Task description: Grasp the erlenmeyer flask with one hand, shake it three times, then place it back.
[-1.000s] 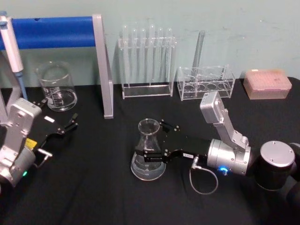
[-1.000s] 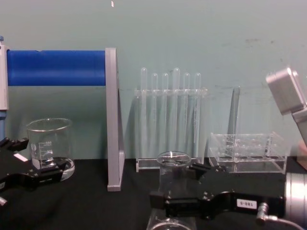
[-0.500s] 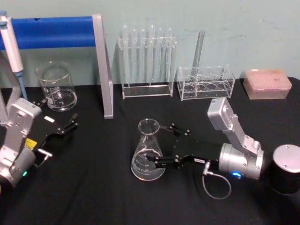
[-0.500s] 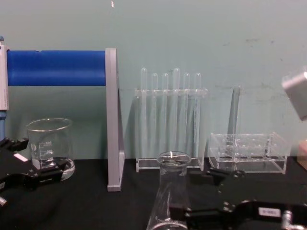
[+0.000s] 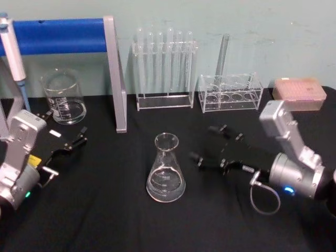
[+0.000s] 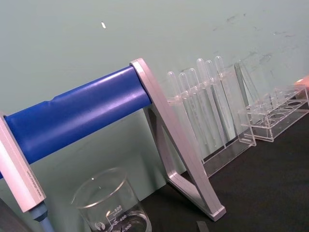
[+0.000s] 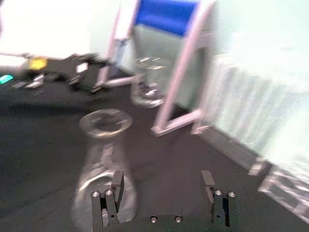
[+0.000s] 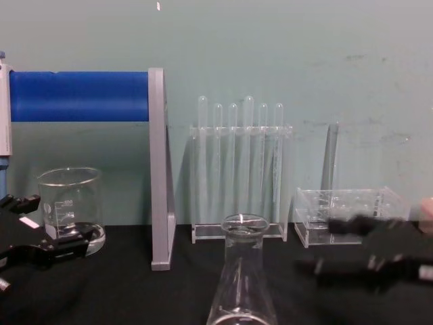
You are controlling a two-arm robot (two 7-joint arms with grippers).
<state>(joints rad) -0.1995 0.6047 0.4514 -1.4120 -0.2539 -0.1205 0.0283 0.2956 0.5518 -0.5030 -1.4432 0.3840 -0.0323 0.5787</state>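
The erlenmeyer flask [image 5: 166,170] stands upright on the black table near its middle, with a little clear liquid in its wide base. It also rises at the bottom centre of the chest view [image 8: 241,284]. My right gripper [image 5: 203,143], the hand, is open and sits to the right of the flask, apart from it, with nothing between its fingers. In the right wrist view the gripper [image 7: 161,193] has its fingers spread, and the blurred flask [image 7: 104,159] lies ahead beside one finger. My left gripper [image 5: 79,137] rests open at the table's left side.
A glass beaker [image 5: 63,97] stands at the back left beside a stand with a blue bar [image 5: 58,35] and a grey post [image 5: 114,73]. A rack of test tubes [image 5: 164,68], a low clear rack [image 5: 231,92] and a pink box [image 5: 298,93] line the back.
My right gripper let go of the flask and drew back to the right, leaving the flask standing on the table. The left arm has not moved.
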